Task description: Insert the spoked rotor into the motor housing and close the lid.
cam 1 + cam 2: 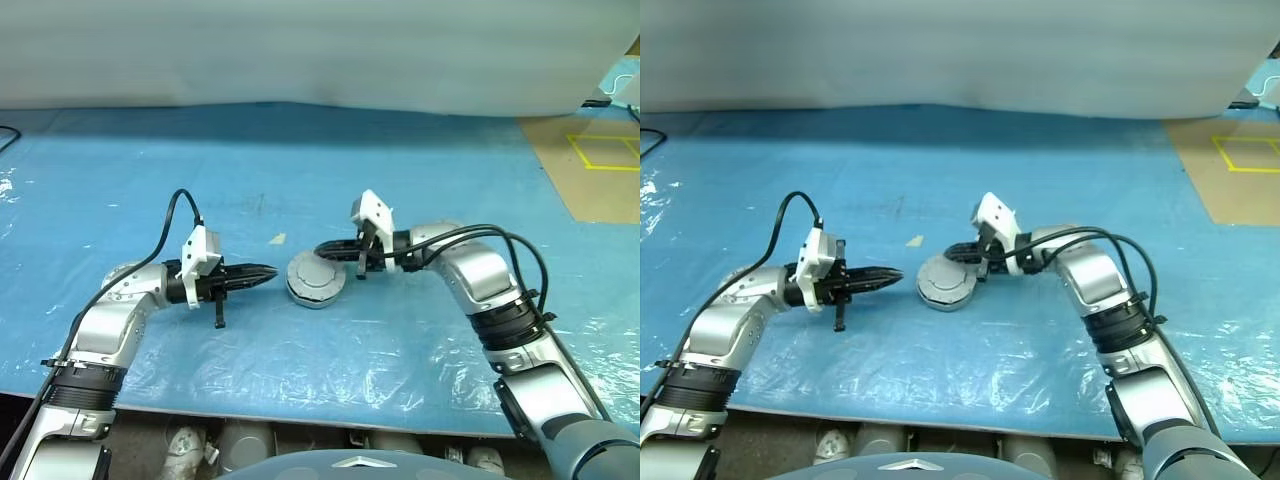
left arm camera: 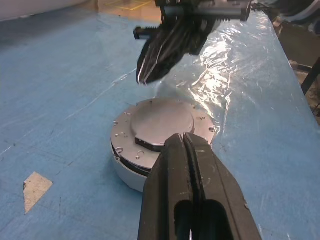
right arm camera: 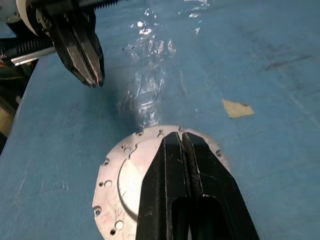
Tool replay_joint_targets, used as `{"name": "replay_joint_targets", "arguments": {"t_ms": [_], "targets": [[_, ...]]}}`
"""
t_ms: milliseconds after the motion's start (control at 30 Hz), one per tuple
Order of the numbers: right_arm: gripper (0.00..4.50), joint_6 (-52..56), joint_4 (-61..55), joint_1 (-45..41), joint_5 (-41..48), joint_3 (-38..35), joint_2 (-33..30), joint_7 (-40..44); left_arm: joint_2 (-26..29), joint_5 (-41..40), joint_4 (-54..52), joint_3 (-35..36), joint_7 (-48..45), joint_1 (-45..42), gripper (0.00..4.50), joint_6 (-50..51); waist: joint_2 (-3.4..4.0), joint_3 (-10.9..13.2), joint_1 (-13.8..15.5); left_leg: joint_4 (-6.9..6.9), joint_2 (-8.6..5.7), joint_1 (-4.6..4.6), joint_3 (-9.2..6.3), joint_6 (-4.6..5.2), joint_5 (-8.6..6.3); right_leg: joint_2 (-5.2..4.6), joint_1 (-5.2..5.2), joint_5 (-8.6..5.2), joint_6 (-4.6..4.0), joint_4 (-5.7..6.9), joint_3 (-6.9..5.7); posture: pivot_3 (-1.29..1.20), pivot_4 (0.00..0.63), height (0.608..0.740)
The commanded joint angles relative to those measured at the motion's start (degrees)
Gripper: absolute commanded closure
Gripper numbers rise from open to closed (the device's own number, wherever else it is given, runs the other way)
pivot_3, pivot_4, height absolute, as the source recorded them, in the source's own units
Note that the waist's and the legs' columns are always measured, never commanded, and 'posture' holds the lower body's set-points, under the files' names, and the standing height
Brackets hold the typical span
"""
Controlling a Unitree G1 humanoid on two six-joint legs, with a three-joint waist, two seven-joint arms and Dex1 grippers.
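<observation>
The motor housing (image 1: 312,295), a short gray cylinder, stands on the blue mat between my two arms. The lid (image 2: 162,120), a gray disc with a raised centre circle, sits slightly tilted on top of it. The spoked rotor is hidden. My left gripper (image 1: 270,271) is shut and empty. It points at the housing from the left, a short gap away. My right gripper (image 1: 322,250) is also shut and empty, hovering just above the lid's far right edge. Each wrist view shows the other gripper across the lid: the right gripper (image 2: 147,75) and the left gripper (image 3: 92,77).
A small beige scrap (image 1: 278,239) lies on the blue mat (image 1: 150,180) just behind the housing. Wrinkled clear film (image 1: 330,365) covers the mat's front part. Brown floor with yellow lines (image 1: 600,165) lies at the back right. The mat's front edge runs close below my arms.
</observation>
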Motion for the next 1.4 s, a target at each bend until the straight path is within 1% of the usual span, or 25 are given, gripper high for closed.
{"name": "replay_joint_targets", "arguments": {"t_ms": [33,100,133,200,300,367,600,700,833,1167,1400], "targets": [[3.87,-1.1,-4.4,1.9,0.9,-0.4,-2.3,1.1,0.7,-1.4,-1.4,1.1,-0.6,0.3,4.50,-0.3,0.00,0.0,0.0,-0.01,0.00,0.00,0.00,0.00,0.00,0.00,0.00,0.00,0.00,-0.01,0.00,0.00,0.150,0.740],[3.27,-1.7,-4.8,3.0,0.8,0.3,-3.3,1.8,0.9,-1.3,-1.1,1.1,-0.9,0.5,4.50,-0.4,0.00,0.0,0.0,-0.02,0.00,0.00,0.00,0.00,0.00,0.00,0.00,0.00,0.00,-0.01,0.00,0.00,0.150,0.740],[2.85,-2.1,-4.8,3.3,0.5,0.8,-3.5,2.0,0.9,-1.1,-0.9,1.0,-0.9,0.5,4.50,-0.7,0.00,0.0,0.0,-0.01,0.00,-0.01,0.00,0.00,0.00,0.00,0.00,0.00,0.00,-0.02,0.00,0.00,0.150,0.740],[2.17,-3.3,-5.4,3.8,-0.2,2.3,-4.0,2.9,0.8,-0.9,-0.6,0.9,-0.9,0.4,4.50,-0.8,0.00,0.0,-0.1,0.00,0.00,0.00,0.00,0.00,0.00,0.00,-0.01,0.00,0.00,-0.01,0.01,0.00,0.150,0.740],[1.08,-4.5,-4.4,3.3,-1.3,3.9,-3.4,2.5,0.6,-1.0,-0.7,0.8,-0.8,0.4,4.50,-0.6,0.00,0.0,-0.1,0.00,0.00,0.03,0.00,0.00,0.00,0.00,-0.01,0.00,0.00,0.00,0.02,0.00,0.150,0.740],[0.42,-5.2,-2.3,2.1,-2.6,4.5,-2.4,1.1,0.7,-1.0,-0.9,0.7,-0.8,0.6,4.50,-0.7,0.00,0.0,-0.1,0.01,0.00,0.04,0.00,0.00,0.00,0.00,0.00,0.00,0.00,0.01,0.02,0.00,0.150,0.740],[0.42,-9.0,4.3,0.6,-6.5,6.3,0.0,-1.0,0.7,-1.9,-2.1,1.3,-0.7,1.7,4.50,-0.1,0.00,0.0,-0.1,0.01,-0.01,0.01,0.01,0.00,0.00,0.00,-0.01,0.00,0.00,-0.01,0.03,0.00,0.150,0.740],[0.42,-10.7,6.2,1.0,-7.8,7.4,0.5,-0.6,0.7,-1.7,-2.1,1.2,-0.3,2.0,4.50,-0.5,0.00,0.0,-0.1,0.01,-0.01,0.00,0.01,0.00,0.00,0.00,-0.01,0.00,0.00,-0.01,0.03,0.00,0.150,0.740],[0.42,-10.9,6.0,1.6,-7.8,8.0,0.5,0.5,1.0,-1.2,-1.8,1.1,-0.3,2.5,4.50,-1.2,0.00,0.0,-0.1,0.02,-0.01,0.02,0.01,0.00,0.00,-0.01,0.00,0.00,0.00,0.01,0.03,0.00,0.150,0.740],[0.42,-8.5,3.1,0.9,-5.4,6.7,1.5,2.2,1.4,-1.1,-0.8,1.4,-0.1,2.6,4.50,-1.7,0.00,0.0,-0.1,0.02,-0.01,0.03,0.01,0.00,0.00,0.00,0.00,0.00,0.00,0.01,0.03,0.00,0.150,0.740],[0.42,-11.5,7.6,2.5,-9.8,10.0,1.3,1.4,1.2,-0.8,-0.2,1.2,-0.1,2.3,4.50,-2.3,0.00,0.0,-0.1,0.02,0.00,0.04,0.01,0.00,0.00,0.00,0.01,0.00,0.00,0.02,0.03,0.00,0.150,0.740]]}}
